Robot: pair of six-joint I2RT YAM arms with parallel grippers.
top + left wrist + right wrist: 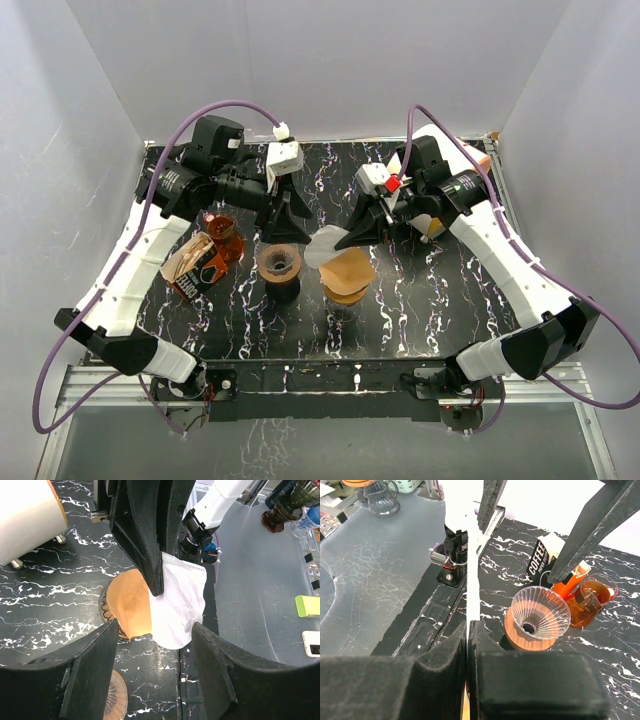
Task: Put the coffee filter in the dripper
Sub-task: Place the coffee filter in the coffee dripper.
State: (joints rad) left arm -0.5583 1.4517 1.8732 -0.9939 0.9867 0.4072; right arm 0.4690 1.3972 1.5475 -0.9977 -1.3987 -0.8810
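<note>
My right gripper (345,242) is shut on a white coffee filter (324,248) and holds it high above the table, between the dripper and a stack of brown filters (348,276). Edge-on, the white filter (472,575) rises from the closed right gripper (470,630). From the left wrist, the white filter (180,600) hangs pinched in the right arm's black fingers. The glass dripper (280,264) on its wooden base sits centre-left, with nothing in it (539,614). My left gripper (285,232) hovers open just behind the dripper, holding nothing (155,670).
A coffee box (190,268) and an orange glass server (222,232) stand left of the dripper. A white cylinder with an orange rim (25,515) lies behind the right arm. The black marble mat (420,310) ends at a metal rail along the near edge.
</note>
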